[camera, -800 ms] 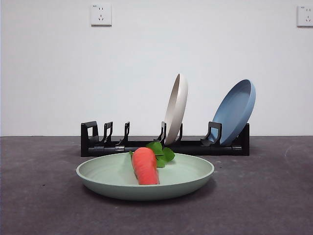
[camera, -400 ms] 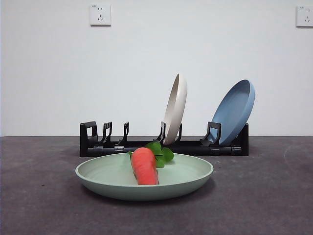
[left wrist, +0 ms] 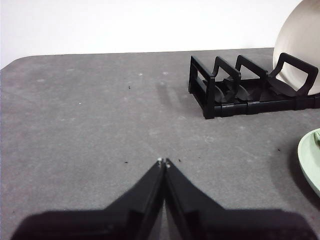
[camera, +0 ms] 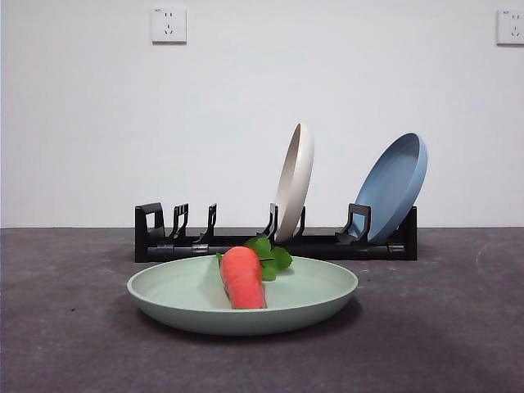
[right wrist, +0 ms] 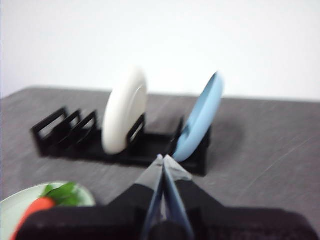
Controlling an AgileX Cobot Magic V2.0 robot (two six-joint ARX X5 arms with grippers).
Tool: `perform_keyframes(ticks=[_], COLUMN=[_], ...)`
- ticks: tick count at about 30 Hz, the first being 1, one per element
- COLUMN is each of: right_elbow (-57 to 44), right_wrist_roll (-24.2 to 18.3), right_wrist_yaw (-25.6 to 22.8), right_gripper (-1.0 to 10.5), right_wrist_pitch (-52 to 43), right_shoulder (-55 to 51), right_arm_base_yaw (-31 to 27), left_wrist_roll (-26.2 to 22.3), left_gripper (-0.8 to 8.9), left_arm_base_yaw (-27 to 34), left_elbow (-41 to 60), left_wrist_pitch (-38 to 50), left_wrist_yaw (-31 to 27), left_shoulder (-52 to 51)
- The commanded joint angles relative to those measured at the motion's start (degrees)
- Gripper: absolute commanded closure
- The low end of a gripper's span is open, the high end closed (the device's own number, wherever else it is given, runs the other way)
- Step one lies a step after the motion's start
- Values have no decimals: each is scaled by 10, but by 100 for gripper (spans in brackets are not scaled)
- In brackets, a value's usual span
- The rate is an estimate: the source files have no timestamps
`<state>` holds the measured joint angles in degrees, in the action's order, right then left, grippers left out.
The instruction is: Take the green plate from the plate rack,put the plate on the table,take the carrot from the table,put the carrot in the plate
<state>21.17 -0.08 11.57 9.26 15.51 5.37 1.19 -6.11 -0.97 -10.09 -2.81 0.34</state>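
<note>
The green plate (camera: 311,299) lies flat on the table (camera: 442,327) in front of the plate rack (camera: 229,242). The carrot (camera: 242,278) lies in the plate, tip toward the camera, green leaves toward the rack. My left gripper (left wrist: 163,162) is shut and empty above bare table, away from the rack's empty end (left wrist: 215,90); the plate's rim (left wrist: 311,165) shows at the picture's edge. My right gripper (right wrist: 162,159) is shut and empty, raised, facing the rack (right wrist: 65,132); the plate (right wrist: 15,205) and carrot (right wrist: 32,210) show in that picture's corner. No arm shows in the front view.
A cream-white plate (camera: 295,180) and a blue plate (camera: 395,187) stand tilted in the rack's right half. The rack's left slots (camera: 176,221) hold nothing. Two wall sockets (camera: 168,24) sit on the white wall behind.
Nothing among the things has moved; the plate, carrot and rack stand as before.
</note>
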Motion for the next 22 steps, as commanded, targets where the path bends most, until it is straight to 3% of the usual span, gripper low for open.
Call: perform_keyframes(ticks=[1,12,22], right_elbow=[-50,-196,-209], right_wrist_roll=[-2,81,86], right_wrist_yaw=[-33,-44,-42], right_gripper=[945,945,945], right_wrist_pitch=[-12,-10,8], right_shoulder=[-36,-141,-155], right_arm_base_yaw=[-2,-1,-1], left_wrist_roll=[5,5,5], left_gripper=[816,816,816], left_arm_base_yaw=[2,2,2], left_elbow=[8,8,8], left_wrist_pitch=[1,1,2], left_wrist_yaw=[0,0,0], left_shoulder=[-2,-2,-2])
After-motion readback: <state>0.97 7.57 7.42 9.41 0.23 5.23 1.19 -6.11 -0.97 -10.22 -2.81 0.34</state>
